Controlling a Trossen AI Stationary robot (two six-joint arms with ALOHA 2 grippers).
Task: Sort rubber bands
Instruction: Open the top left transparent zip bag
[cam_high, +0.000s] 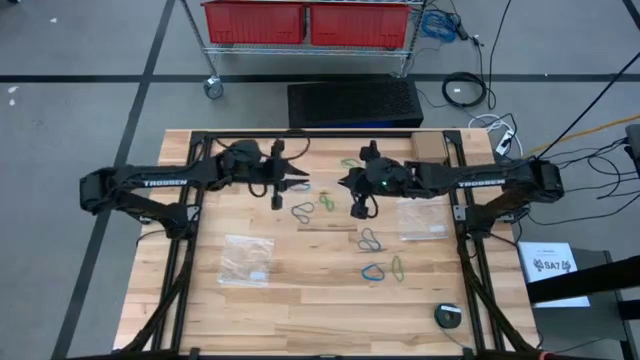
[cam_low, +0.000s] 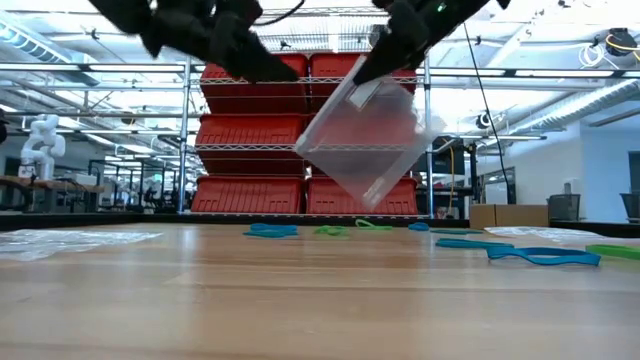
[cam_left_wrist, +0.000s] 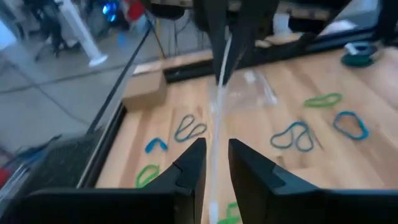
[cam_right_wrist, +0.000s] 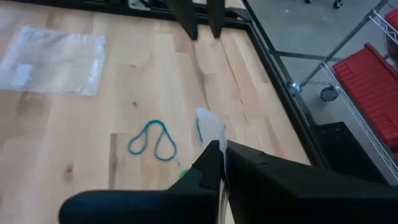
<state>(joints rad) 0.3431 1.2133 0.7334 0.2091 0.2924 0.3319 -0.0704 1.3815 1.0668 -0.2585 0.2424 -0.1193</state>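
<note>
My right gripper (cam_right_wrist: 221, 152) (cam_high: 345, 186) is over the table's middle, shut on a clear plastic bag (cam_low: 365, 140) that hangs in the air. My left gripper (cam_left_wrist: 216, 155) (cam_high: 300, 185) faces it from the left and is open. Its fingers stand on either side of the bag's edge (cam_left_wrist: 213, 124), with a gap showing. Several rubber bands lie flat on the wood: teal ones (cam_high: 303, 210) (cam_high: 371, 240), a blue one (cam_high: 374, 272) and green ones (cam_high: 327, 203) (cam_high: 398, 267) (cam_high: 350, 162). My right gripper pinches the bag's upper corner (cam_low: 372, 80) between its two shut fingers, which slant down from the table's right. A crumpled bit of film (cam_right_wrist: 208, 124) sticks out past the fingertips. The bag hangs tilted below the fingers, lifted clear of the table.
Two more clear bags lie flat on the table, one at the near left (cam_high: 247, 258) and one at the right (cam_high: 422, 218). A small cardboard box (cam_high: 428, 147) sits at the far right edge, and a round dark object (cam_high: 448, 315) at the near right. Red bins (cam_high: 310, 22) stand beyond the table.
</note>
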